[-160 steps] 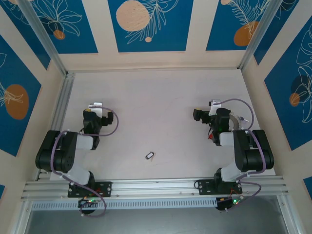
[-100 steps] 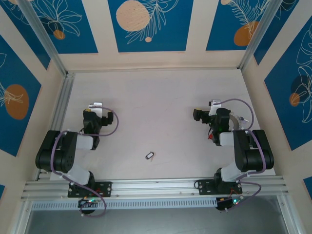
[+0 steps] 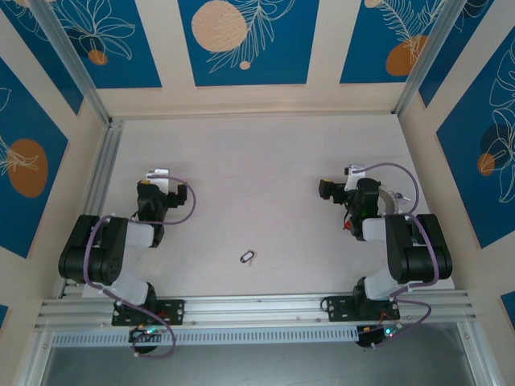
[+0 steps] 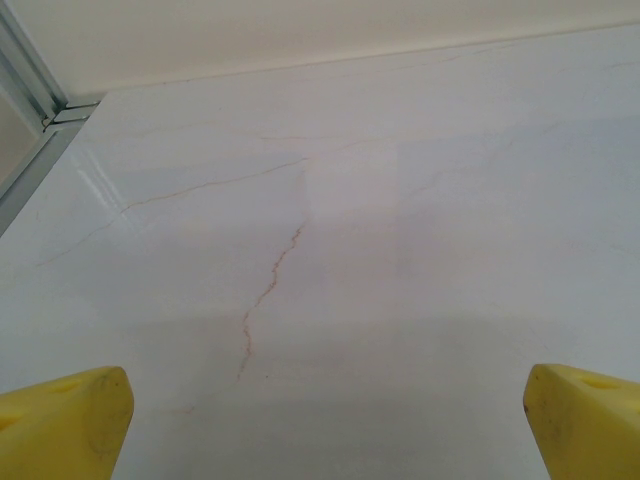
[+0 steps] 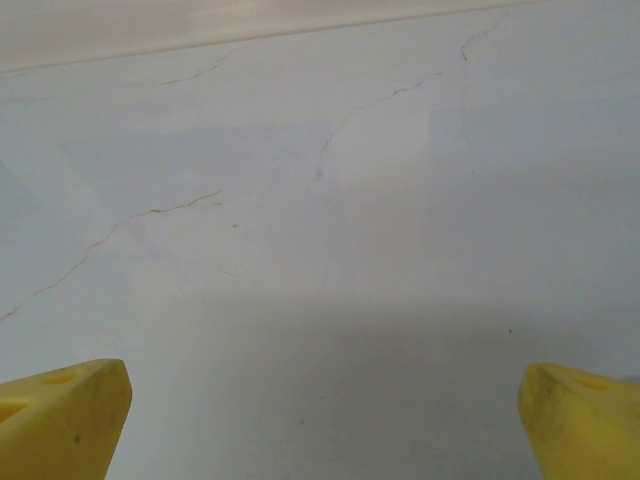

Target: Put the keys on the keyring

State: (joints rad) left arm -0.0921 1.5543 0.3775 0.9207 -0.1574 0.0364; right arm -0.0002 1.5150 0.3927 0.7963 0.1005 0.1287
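A: "Reaching for the keys (image 3: 247, 256) first? They lie by the tabletop (image 3: 265, 161)'s near edge, about midway along it."

B: "Yes. Left pincer (image 4: 322, 425) and right pincer (image 5: 320, 420) both gape empty, well apart from them. Descend straight, pinch low. Bare room runs to the far edge; mind the left rail (image 3: 103, 173)."

I see a pale, marble-look counter (image 3: 257, 169) with faint brownish veins across it. The keys (image 3: 247, 256) lie directly on it toward the near edge, roughly centred left to right, too small for me to make out detail.
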